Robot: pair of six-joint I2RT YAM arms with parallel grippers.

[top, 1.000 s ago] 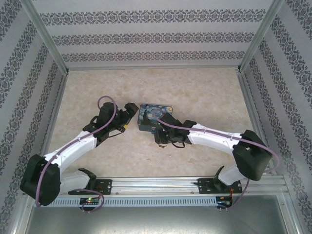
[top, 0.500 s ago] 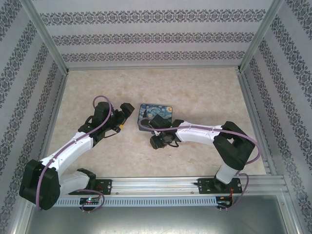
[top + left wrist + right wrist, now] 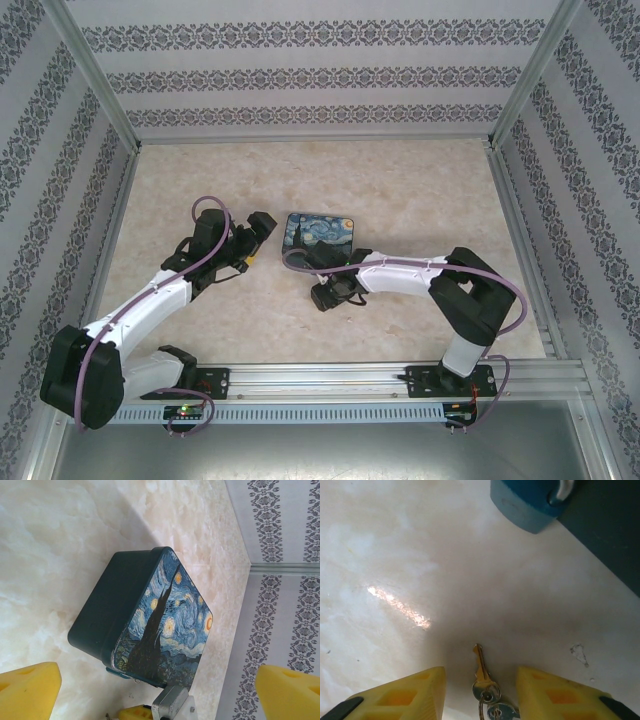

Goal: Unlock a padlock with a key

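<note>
Found key (image 3: pixel 481 672) flat on table (image 3: pixel 395 555) between parted fingers of R gripper (image 3: pixel 480 682), ungripped. Noted padlock (image 3: pixel 530 502) against box (image 3: pixel 610 535), judged locked. Found L gripper (image 3: pixel 157 680) parted, empty. Yet to grasp, insert, turn.

The box (image 3: pixel 318 233) sits mid-table (image 3: pixel 420 190). The left gripper (image 3: pixel 262 222) hangs just off the box's left side. At the box's near side, the padlock (image 3: pixel 530 505) lies close against its wall. Further out from the box, the key (image 3: pixel 479 662) lies flat on the table, between the right gripper (image 3: pixel 479 675) and its parted fingers, touching neither.
</note>
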